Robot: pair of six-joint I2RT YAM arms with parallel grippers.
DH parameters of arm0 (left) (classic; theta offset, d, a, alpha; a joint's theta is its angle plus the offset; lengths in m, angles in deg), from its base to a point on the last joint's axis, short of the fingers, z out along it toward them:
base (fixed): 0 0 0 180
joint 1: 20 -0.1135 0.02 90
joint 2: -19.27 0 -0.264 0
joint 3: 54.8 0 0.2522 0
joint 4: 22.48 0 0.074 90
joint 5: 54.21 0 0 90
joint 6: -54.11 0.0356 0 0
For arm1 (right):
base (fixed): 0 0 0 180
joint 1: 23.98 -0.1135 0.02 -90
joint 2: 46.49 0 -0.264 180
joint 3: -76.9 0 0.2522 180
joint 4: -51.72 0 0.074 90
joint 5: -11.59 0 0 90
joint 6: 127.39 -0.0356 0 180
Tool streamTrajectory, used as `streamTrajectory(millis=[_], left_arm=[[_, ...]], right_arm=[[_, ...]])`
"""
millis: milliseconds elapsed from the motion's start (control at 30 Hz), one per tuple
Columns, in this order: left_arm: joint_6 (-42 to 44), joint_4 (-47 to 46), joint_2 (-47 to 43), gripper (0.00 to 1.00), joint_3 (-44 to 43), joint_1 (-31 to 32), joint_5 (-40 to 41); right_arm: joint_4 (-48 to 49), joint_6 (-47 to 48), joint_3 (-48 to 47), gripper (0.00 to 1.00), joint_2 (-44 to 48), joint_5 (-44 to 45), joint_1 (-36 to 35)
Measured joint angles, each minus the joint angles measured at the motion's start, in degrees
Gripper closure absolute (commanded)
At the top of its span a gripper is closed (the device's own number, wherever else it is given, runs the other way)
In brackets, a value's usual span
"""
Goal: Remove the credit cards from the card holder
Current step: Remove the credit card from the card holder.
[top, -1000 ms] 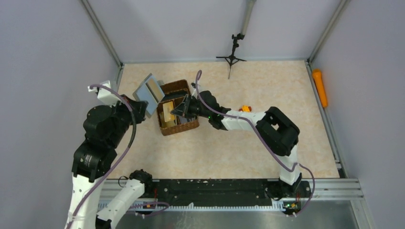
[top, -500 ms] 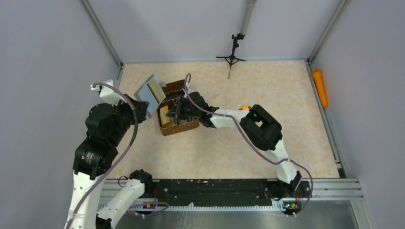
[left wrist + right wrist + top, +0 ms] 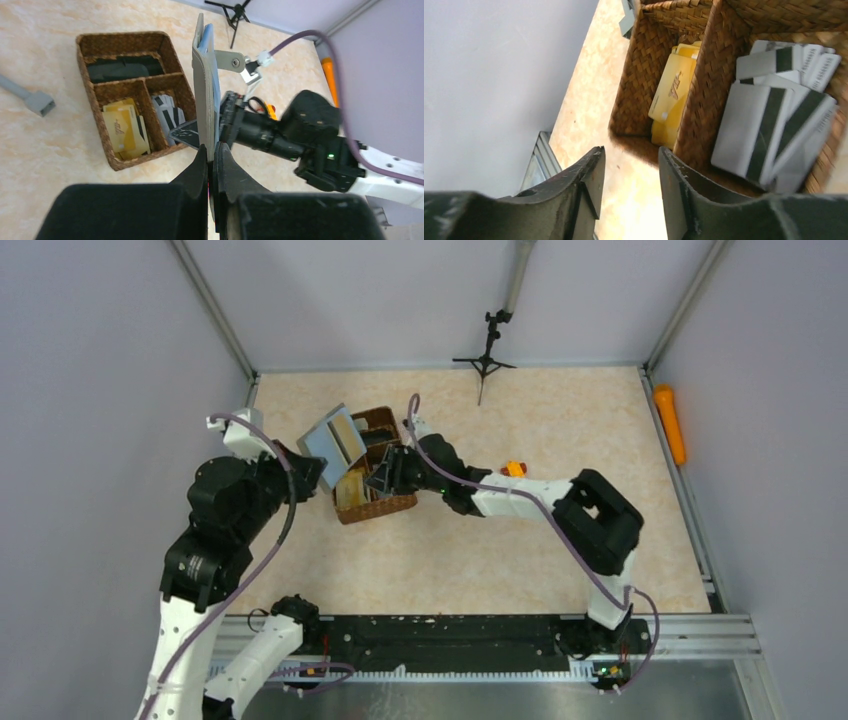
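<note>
pale marbled table (image 3: 548,573) inside grey walls. the left gripper (image 3: 212,150) is pressed together on the lower edge of the card holder (image 3: 204,95), holding it raised and open just beside the left side of the basket (image 3: 82,55). the right gripper (image 3: 630,155) hangs above the basket, fingers spread with nothing between them. yellow cards (image 3: 122,132) lie in the left compartment, and grey cards (image 3: 764,135) lie fanned over each other in the right one.

my read: the step in hand is letting go over the basket, then taking the holder from the left gripper. the right gripper would need to lift clear of the rim, turn toward the holder's open face and pinch the holder's edge. whether any card is left inside i cannot tell.

the basket is stiff brown wicker in a coarse weave, with straight dividers. the cards are thin, smooth rectangles, and the grey ones have black stripes. the holder is a flat grey case with a blue-grey rim, seen edge-on from the left wrist.
</note>
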Motion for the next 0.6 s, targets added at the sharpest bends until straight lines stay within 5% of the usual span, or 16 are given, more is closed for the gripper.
streamTrajectory(millis=[200,233,300,333,600], left_arm=[[-2.4,-2.1,-0.4,1.0,3.7,0.0,-6.1],[-2.8,-2.7,-0.5,1.0,4.5,0.0,-7.1],[-4.2,-5.0,-0.5,1.0,6.6,0.0,-10.3],[-4.7,-6.0,-0.6,1.0,7.6,0.0,-11.5],[-11.5,-17.9,-0.6,1.0,18.3,0.0,-23.6]], right_arm=[[2.4,3.3,16.2,0.52,18.4,1.4,1.3],[2.8,3.4,18.5,0.46,21.2,1.3,1.9],[3.5,3.5,22.6,0.07,26.1,0.9,3.4],[3.6,3.4,24.6,0.05,28.4,0.8,4.1],[3.7,5.6,38.4,0.04,46.1,0.3,5.6]])
